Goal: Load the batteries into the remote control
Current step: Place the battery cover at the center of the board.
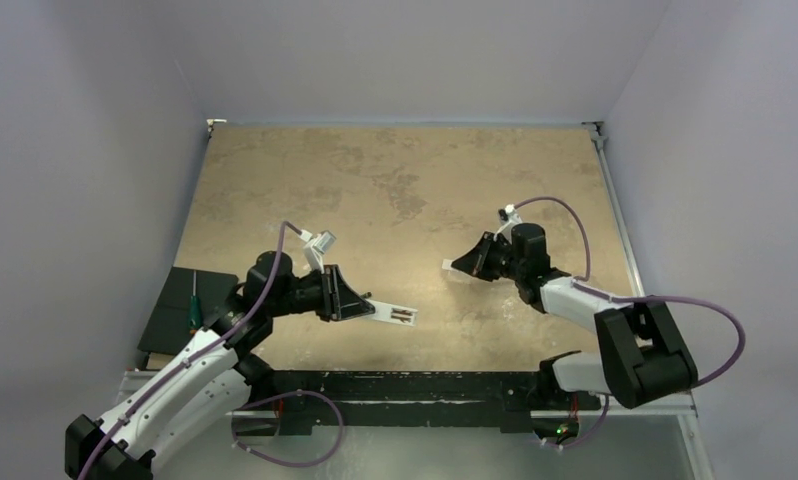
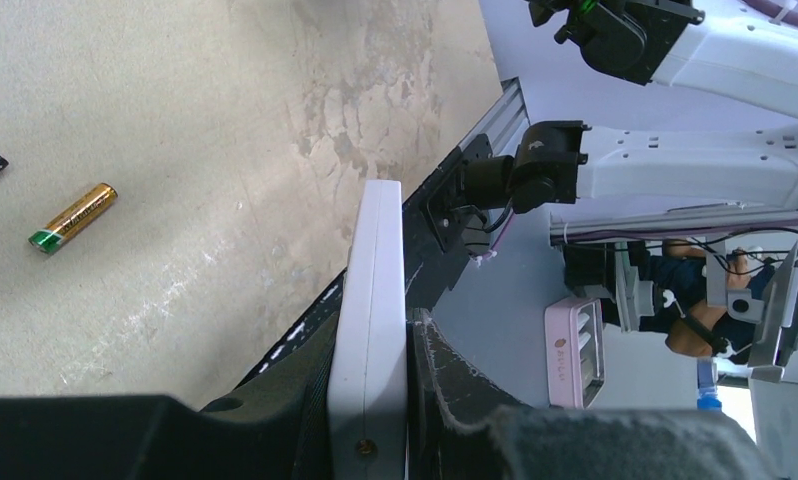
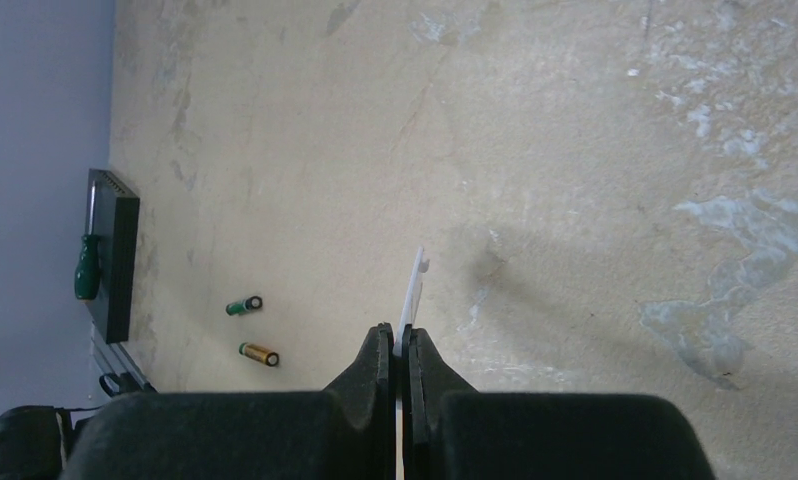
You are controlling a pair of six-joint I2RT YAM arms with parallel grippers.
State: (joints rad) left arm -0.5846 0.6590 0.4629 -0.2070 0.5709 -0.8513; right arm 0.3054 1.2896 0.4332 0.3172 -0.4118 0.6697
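My left hand (image 1: 355, 301) clamps the remote control (image 1: 391, 314) by one end, so the slim white plastic bar juts out above the tabletop (image 1: 395, 180). Its wrist camera sees the bar edge-on, smooth, with a fine seam. My right hand (image 1: 468, 264) is pinched shut on a thin white flat piece (image 3: 412, 285), only a speck from overhead. Only the wrist cameras show me both batteries (image 3: 259, 354). These two small cylinders, one gold and one dark green (image 3: 244, 305), lie apart on the mottled beige surface. They are near a black box (image 3: 112, 255) carrying a green-handled screwdriver (image 3: 85, 268).
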